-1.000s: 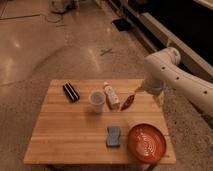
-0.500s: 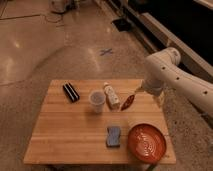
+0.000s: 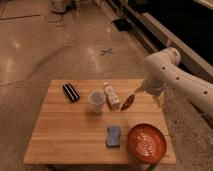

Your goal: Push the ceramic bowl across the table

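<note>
Unmoved ceramic bowl (image 3: 146, 142), apart from gripper (image 3: 137, 92)

Orange-red ceramic bowl (image 3: 146, 142) sits on the table (image 3: 70, 135), near-right corner, claw (image 3: 138, 90) well apart.

You have one view only — a raised camera looking steeply down and forward across the table (image 3: 70, 135) from its near long edge, at middle range. Nearly the whole top sits in frame, floor (image 3: 50, 45) beyond. The gripper (image 3: 140, 91) appears above the table's far right edge.
</note>
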